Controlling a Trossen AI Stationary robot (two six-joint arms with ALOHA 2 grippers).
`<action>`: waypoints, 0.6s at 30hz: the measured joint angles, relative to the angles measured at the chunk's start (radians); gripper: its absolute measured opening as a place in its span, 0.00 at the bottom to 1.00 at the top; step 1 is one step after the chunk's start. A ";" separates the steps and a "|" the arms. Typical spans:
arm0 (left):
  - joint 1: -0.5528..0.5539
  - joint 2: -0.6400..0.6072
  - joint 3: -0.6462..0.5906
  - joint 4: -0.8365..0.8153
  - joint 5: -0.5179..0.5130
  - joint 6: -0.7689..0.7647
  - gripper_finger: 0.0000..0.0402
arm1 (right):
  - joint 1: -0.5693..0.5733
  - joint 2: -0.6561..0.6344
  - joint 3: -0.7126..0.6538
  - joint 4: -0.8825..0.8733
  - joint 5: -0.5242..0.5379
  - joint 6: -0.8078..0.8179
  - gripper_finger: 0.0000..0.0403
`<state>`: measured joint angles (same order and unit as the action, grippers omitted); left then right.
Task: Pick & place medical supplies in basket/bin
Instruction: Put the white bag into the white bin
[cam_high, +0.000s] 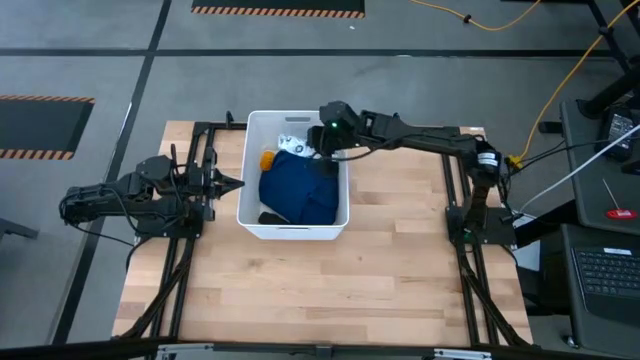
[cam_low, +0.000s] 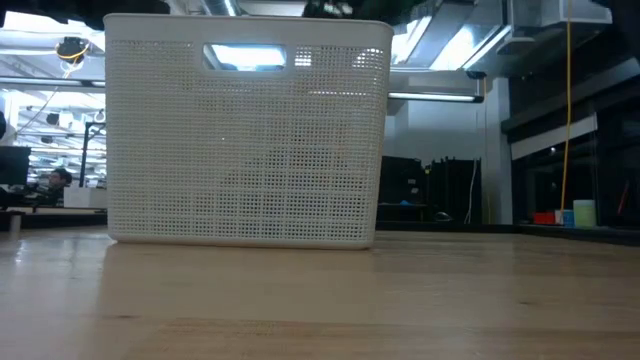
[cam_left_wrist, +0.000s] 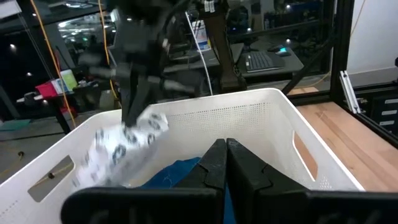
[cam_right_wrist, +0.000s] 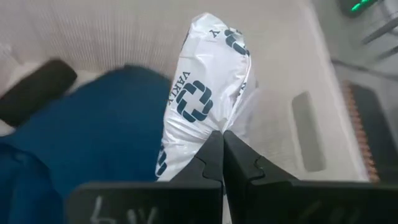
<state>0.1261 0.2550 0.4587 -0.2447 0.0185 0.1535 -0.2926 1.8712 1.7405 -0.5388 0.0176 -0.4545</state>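
Observation:
The white tub (cam_high: 293, 228) stands at the table's middle and fills the low view (cam_low: 245, 130). In it lie the dark blue cloth (cam_high: 298, 190), the orange bottle (cam_high: 267, 158) at the far left, and the black oblong (cam_high: 270, 217) at the near left. My right gripper (cam_high: 318, 148) is over the tub's far part, shut on the white dark-dotted packet (cam_right_wrist: 208, 93). My left gripper (cam_high: 238, 183) is shut and empty, close beside the tub's left wall. My right gripper pinches the packet between its two fingers at one end of its soft wrapper (cam_right_wrist: 214, 124). The fingers come from above, slanting down into the tub. The packet hangs below them (cam_left_wrist: 121, 146) inside the tub's walls, over the blue cloth.
The tub's tall walls (cam_left_wrist: 249, 115) and slot handles (cam_left_wrist: 305, 155) surround the right gripper. Black frame rails (cam_high: 190, 200) run along the table's left and right sides. Bare wooden table (cam_high: 330, 290) lies near of the tub.

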 joint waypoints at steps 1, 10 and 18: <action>0.000 0.000 0.000 0.000 0.000 0.008 0.01 | -0.007 0.016 0.000 -0.001 -0.008 -0.001 0.00; 0.000 0.000 0.000 0.000 0.000 0.024 0.00 | -0.035 0.167 0.000 -0.003 -0.115 -0.024 0.00; 0.000 0.000 0.000 0.000 0.000 0.017 0.02 | -0.029 0.212 0.000 -0.006 -0.159 0.006 0.00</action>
<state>0.1261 0.2550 0.4587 -0.2446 0.0189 0.1703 -0.3220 2.0834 1.7405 -0.5449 -0.1410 -0.4488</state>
